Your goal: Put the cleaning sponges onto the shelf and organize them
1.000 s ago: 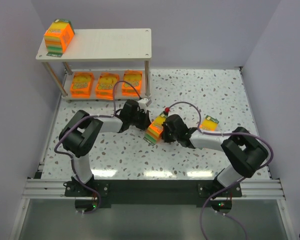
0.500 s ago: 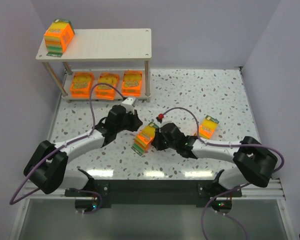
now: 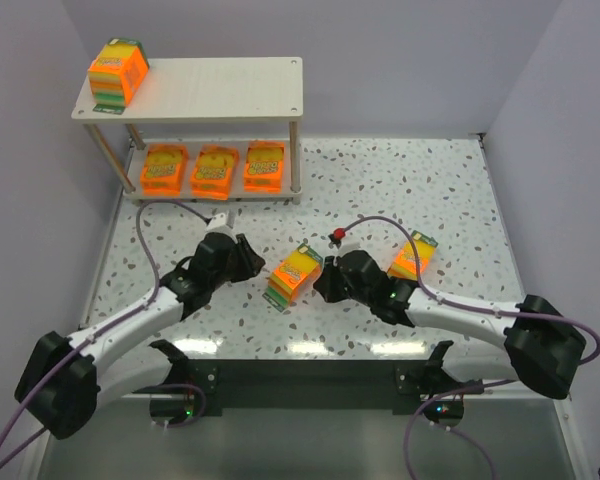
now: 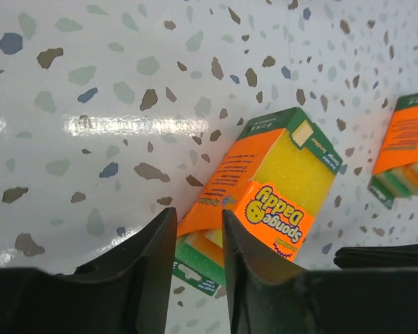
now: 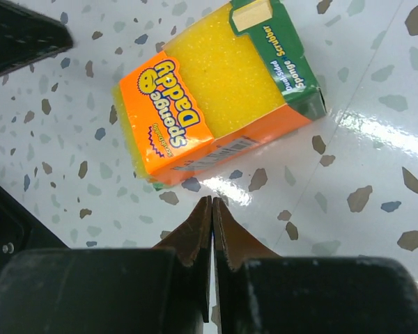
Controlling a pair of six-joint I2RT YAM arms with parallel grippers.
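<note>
A thick orange sponge pack (image 3: 294, 275) lies on the table between my two grippers; it also shows in the left wrist view (image 4: 279, 195) and the right wrist view (image 5: 209, 90). My left gripper (image 3: 247, 265) (image 4: 198, 233) is slightly open and empty, just left of the pack. My right gripper (image 3: 323, 283) (image 5: 212, 203) is shut and empty, just right of it. A second thick pack (image 3: 413, 257) (image 4: 404, 149) lies further right. The shelf (image 3: 220, 88) stands at the back left with one thick pack (image 3: 118, 72) on its top board and three flat packs (image 3: 213, 168) on its lower board.
The shelf's thin legs (image 3: 293, 160) stand at its corners. Purple walls close in the left, back and right sides. My left gripper's dark body shows in the right wrist view (image 5: 17, 35). A metal rail (image 3: 300, 378) runs along the near edge.
Both grippers have drawn back toward the near edge. The thick pack, earlier pressed between them, shifted nearer and left and now lies free on the table.
</note>
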